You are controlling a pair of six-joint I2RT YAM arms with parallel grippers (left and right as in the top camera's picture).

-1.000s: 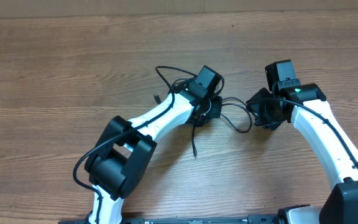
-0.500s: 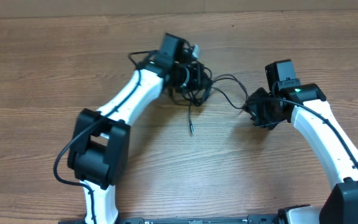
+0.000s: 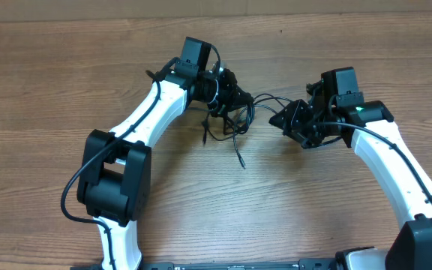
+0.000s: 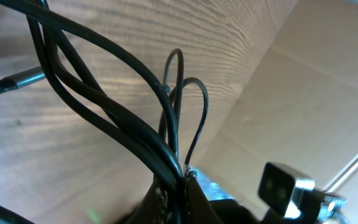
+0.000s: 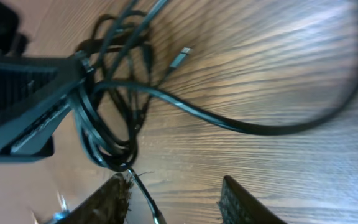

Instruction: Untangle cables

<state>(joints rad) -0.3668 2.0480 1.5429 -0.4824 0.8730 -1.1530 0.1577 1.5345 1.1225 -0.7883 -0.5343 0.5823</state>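
Left gripper [image 3: 227, 94] is clamped on the cables [image 3: 235, 120]. In the left wrist view several black cords converge and pinch into its closed jaws at the bottom of the frame. The bundle hangs just below the left gripper as a tight clump of overlapping loops, over the wooden table [image 3: 66, 75].

Key relation: one strand [image 3: 272, 99] leaves the clump and arcs away from the left gripper toward the right gripper [image 3: 285, 120]. Its long axis runs roughly along the line between the two grippers. The right gripper sits near the left gripper on that side, apart from it, and faces the clump. The overhead view does not show whether it touches the strand.

In the right wrist view the right gripper's fingers [image 5: 117, 199] stand apart with bare wood between them. A thin cord passes close by one finger but nothing is gripped, so the right gripper is released.

Judgement: the right arm is the free one and the nearer to that strand, so the coming pull likely takes the strand and draws it away from the left gripper.

Cable look: thin, black, glossy and limp. Loops are stacked and crossed close under the left gripper. A loose tail [image 3: 238, 156] trails from the clump toward the robot's side. A small pale metallic plug tip [image 5: 180, 57] lies just beyond the loops. The cord count is unclear.
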